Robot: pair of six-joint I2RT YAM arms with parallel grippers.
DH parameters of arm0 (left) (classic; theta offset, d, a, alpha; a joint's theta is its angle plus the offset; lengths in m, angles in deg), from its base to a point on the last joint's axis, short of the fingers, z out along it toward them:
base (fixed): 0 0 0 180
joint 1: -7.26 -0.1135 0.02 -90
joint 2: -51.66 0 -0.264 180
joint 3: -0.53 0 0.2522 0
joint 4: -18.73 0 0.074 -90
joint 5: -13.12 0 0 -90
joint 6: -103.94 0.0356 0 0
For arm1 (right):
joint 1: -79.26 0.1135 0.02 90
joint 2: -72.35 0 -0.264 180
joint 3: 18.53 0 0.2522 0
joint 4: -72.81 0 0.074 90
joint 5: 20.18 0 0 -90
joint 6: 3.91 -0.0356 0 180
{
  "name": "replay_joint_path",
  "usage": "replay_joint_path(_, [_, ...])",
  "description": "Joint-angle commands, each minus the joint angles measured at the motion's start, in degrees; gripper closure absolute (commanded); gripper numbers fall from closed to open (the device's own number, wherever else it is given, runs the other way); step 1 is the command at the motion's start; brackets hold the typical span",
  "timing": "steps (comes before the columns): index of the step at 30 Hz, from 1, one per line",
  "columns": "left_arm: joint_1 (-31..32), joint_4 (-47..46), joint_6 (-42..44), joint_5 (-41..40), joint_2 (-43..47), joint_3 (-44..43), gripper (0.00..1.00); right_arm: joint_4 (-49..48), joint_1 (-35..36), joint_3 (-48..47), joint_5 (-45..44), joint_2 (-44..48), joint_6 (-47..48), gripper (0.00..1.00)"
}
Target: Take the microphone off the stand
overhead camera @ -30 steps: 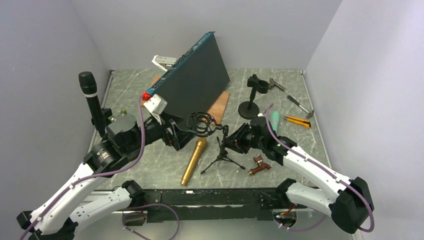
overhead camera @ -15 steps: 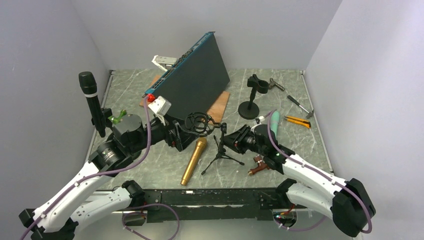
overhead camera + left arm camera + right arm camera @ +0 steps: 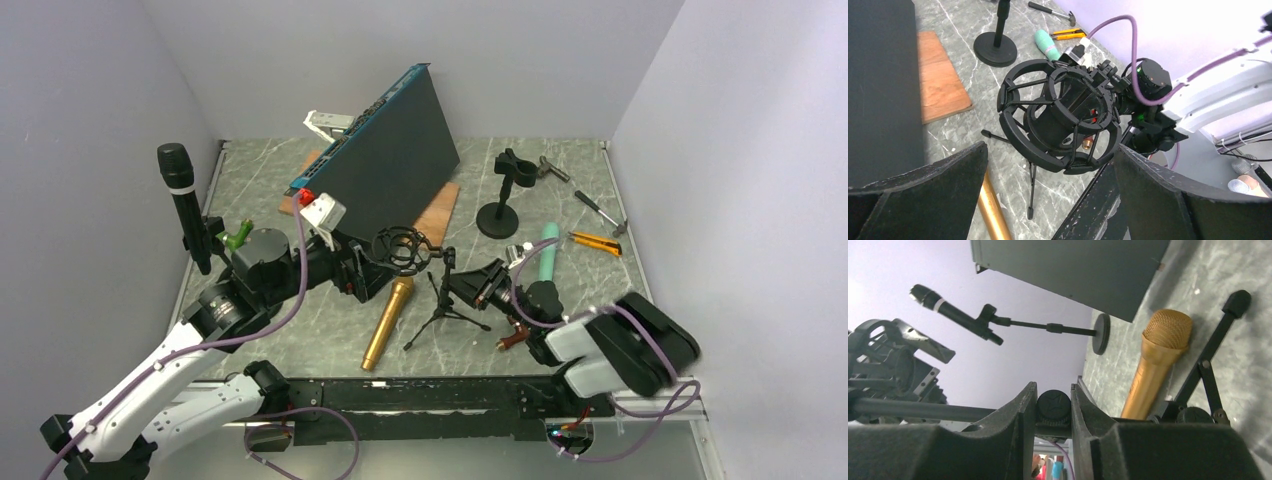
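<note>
A gold microphone [image 3: 388, 322] lies flat on the table, outside the stand; it also shows in the left wrist view [image 3: 993, 215] and the right wrist view [image 3: 1158, 365]. A black tripod stand [image 3: 445, 310] carries an empty black shock mount [image 3: 402, 247], which fills the left wrist view [image 3: 1058, 115]. My left gripper [image 3: 376, 272] is open, its fingers [image 3: 918, 190] either side of and just short of the mount. My right gripper [image 3: 464, 284] is shut on the stand's black knob [image 3: 1053, 407].
A black microphone [image 3: 178, 185] stands clipped in its own stand at the far left. An empty round-base stand [image 3: 505, 195] is behind. A dark panel [image 3: 385, 150] leans over a wooden board [image 3: 440, 215]. A green tool [image 3: 548, 250], a utility knife [image 3: 597, 243] and a brown tool [image 3: 515, 335] lie right.
My right arm has folded up and inward while its gripper stays on the stand knob. My left gripper has stayed almost still beside the shock mount.
</note>
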Motion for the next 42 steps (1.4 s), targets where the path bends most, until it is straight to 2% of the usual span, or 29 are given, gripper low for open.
replay_joint_path(1, [-0.1, -2.8, -1.0, -0.4, 0.2, 0.4, 0.02, -25.7, -0.5, 3.3, 4.3, -19.4, 1.2, 1.00])
replay_joint_path(4, [-0.1, -2.6, -1.1, -0.7, 0.5, 0.6, 0.02, -26.9, -0.3, 1.0, 6.8, -24.9, 3.5, 1.00])
replay_joint_path(8, [-0.1, -1.7, -0.8, -1.1, 1.2, 0.2, 0.02, -26.2, -0.4, 1.4, 6.0, -22.6, 4.4, 1.00])
replay_joint_path(10, [-0.1, -1.5, -0.6, -1.3, 1.3, 0.0, 0.02, -21.0, -0.8, 0.9, 6.9, -20.6, 2.8, 1.00])
replay_joint_path(11, [-0.1, -1.4, -0.5, -1.3, 1.3, -0.1, 0.02, -17.7, -0.9, 0.3, 7.4, -19.4, 2.5, 0.97])
replay_joint_path(13, [-0.1, -1.3, -0.2, -1.4, 1.3, -0.3, 0.02, -8.4, -0.8, -1.1, 8.8, -16.3, 2.3, 0.70])
replay_joint_path(17, [-0.2, -1.4, 0.1, -1.4, 1.5, -0.3, 0.02, 7.2, -0.7, -1.6, 8.2, -6.6, 4.6, 0.42])
replay_joint_path(20, [-0.1, -1.7, 0.1, -1.4, 1.7, -0.2, 0.02, 30.7, -0.6, -6.8, 4.3, 4.0, 12.0, 0.15])
replay_joint_path(24, [-0.1, -1.5, 0.2, -1.4, 2.2, -0.3, 0.02, 48.8, -0.5, -10.7, -0.9, 14.4, 16.3, 0.01])
replay_joint_path(28, [-0.1, -0.8, 0.5, -1.9, 2.7, -0.4, 0.01, 63.8, -0.5, -16.2, -4.3, 20.9, 18.4, 0.00])
replay_joint_path(31, [-0.1, -0.9, 0.6, -2.0, 2.7, -0.3, 0.01, 70.0, -0.3, -20.9, -4.2, 22.0, 18.0, 0.03])
replay_joint_path(37, [-0.2, -2.2, -0.2, -0.9, 2.2, 0.3, 0.02, 76.1, 3.3, -27.4, -8.6, 22.4, 16.4, 0.11])
replay_joint_path(42, [-0.2, -2.2, -0.2, -1.1, 2.2, 0.6, 0.01, 74.9, 4.4, -27.6, -10.0, 22.0, 13.8, 0.28])
